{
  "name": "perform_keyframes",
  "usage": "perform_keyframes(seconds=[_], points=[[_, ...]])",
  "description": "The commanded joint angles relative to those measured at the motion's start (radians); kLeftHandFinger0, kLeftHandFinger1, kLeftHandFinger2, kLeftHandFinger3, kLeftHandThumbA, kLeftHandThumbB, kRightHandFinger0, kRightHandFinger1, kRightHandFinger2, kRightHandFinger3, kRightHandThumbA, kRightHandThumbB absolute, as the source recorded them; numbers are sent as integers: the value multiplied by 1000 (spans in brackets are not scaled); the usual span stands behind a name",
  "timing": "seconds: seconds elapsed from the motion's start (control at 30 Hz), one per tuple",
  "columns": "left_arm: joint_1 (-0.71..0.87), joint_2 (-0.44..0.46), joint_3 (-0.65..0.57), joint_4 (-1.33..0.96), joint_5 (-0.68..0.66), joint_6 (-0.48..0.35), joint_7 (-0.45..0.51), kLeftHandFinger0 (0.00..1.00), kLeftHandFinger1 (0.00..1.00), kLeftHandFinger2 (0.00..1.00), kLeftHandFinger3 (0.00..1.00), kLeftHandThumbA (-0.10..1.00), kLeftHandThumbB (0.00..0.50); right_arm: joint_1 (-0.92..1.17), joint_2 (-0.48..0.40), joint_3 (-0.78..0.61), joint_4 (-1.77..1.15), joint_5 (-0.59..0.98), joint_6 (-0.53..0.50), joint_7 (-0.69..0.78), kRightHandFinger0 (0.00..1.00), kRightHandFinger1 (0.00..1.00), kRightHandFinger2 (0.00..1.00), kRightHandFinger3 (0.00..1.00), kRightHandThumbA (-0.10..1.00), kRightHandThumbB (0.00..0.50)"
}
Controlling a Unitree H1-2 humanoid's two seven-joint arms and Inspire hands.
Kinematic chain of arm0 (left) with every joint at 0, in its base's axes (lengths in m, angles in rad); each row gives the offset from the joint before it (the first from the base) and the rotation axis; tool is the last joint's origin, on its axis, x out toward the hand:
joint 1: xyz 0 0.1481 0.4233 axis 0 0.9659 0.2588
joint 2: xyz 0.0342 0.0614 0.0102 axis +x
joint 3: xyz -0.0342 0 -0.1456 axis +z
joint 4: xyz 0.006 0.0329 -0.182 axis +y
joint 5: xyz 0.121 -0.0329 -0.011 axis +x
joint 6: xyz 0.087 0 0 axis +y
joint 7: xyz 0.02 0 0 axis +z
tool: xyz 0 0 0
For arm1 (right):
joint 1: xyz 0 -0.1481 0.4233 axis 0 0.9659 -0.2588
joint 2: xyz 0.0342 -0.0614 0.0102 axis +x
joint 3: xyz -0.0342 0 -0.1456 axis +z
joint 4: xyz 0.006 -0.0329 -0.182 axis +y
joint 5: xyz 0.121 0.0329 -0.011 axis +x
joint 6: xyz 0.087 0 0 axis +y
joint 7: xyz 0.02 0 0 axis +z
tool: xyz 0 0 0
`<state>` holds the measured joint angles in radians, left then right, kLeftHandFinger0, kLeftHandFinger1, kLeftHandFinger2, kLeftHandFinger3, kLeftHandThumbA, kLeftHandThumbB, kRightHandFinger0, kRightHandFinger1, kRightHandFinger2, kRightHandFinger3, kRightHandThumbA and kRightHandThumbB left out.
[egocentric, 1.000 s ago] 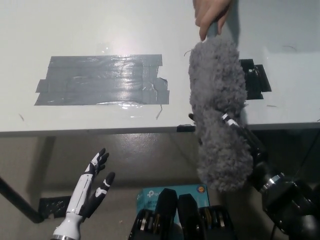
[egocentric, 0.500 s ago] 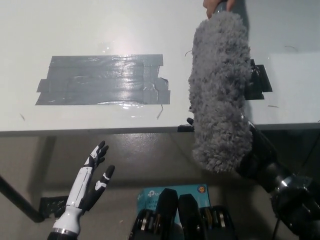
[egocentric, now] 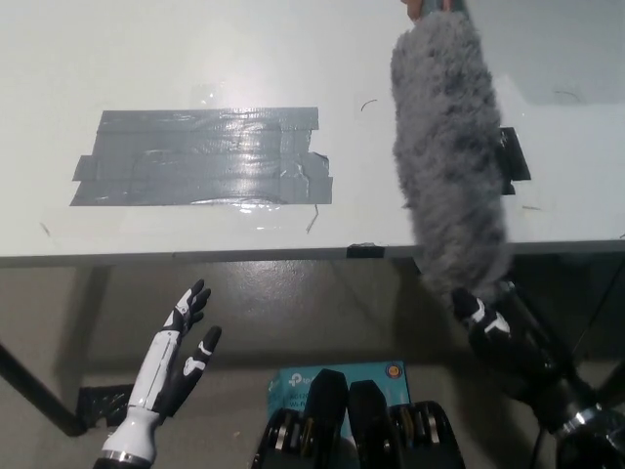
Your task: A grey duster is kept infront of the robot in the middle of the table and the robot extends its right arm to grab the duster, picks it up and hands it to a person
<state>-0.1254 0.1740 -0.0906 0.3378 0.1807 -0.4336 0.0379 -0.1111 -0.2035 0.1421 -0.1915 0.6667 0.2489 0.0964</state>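
The grey duster (egocentric: 449,156) is hanging in the air over the right part of the white counter (egocentric: 195,59), its fluffy head running from the picture's top edge down past the counter's front edge. At the very top, a sliver of a person's hand (egocentric: 418,8) is showing at the duster's handle. The black right hand (egocentric: 493,327) is sitting just below the duster's lower tip, beneath the counter's edge; whether it is touching or gripping the fluff cannot be told. The white left hand (egocentric: 181,347) is resting low at the left, below the counter, fingers spread and holding nothing. A patch of grey tape (egocentric: 200,156) is lying flat on the counter, and a piece of black tape (egocentric: 513,161) is peeking out beside the duster.
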Motion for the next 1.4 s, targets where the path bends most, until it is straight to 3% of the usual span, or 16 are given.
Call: perform_keyframes(seconds=[0.0,0.03,0.1,0.13,0.17,0.23,0.5,0.83,1.37], points=[[1,5,6,-19,7,-36,13,1000,1000,1000,1000,887,286,22,-13,-8,80,-255,-229,26,1000,1000,1000,1000,1000,362],[2,5,2,-17,9,-36,18,1000,1000,1000,1000,884,277,28,-16,-5,100,-288,-250,23,1000,1000,1000,1000,1000,337],[2,6,1,-16,9,-36,20,1000,1000,1000,1000,883,277,30,-18,-4,107,-302,-258,22,1000,1000,1000,1000,1000,334],[4,5,0,-14,5,-36,20,1000,1000,1000,1000,871,273,33,-27,7,129,-357,-281,12,1000,1000,1000,1000,1000,391],[7,4,-1,-13,1,-36,18,1000,1000,1000,1000,867,273,36,-33,14,141,-399,-293,2,1000,1000,1000,1000,1000,417],[13,3,1,-16,3,-36,15,1000,1000,1000,1000,866,277,39,-35,22,152,-444,-304,-10,1000,1000,1000,1000,1000,397],[22,-2,3,-24,-2,-36,5,1000,1000,1000,1000,875,293,24,-66,70,198,-648,-320,-61,1000,1000,1000,1000,978,403],[25,2,-4,-18,2,-36,17,1000,1000,1000,1000,887,289,13,-74,84,208,-746,-313,-71,1000,1000,1000,1000,987,367],[48,-1,-9,-14,26,-36,36,1000,1000,1000,1000,912,299,37,-67,75,201,-845,-310,-57,1000,1000,1000,1000,1000,376]])
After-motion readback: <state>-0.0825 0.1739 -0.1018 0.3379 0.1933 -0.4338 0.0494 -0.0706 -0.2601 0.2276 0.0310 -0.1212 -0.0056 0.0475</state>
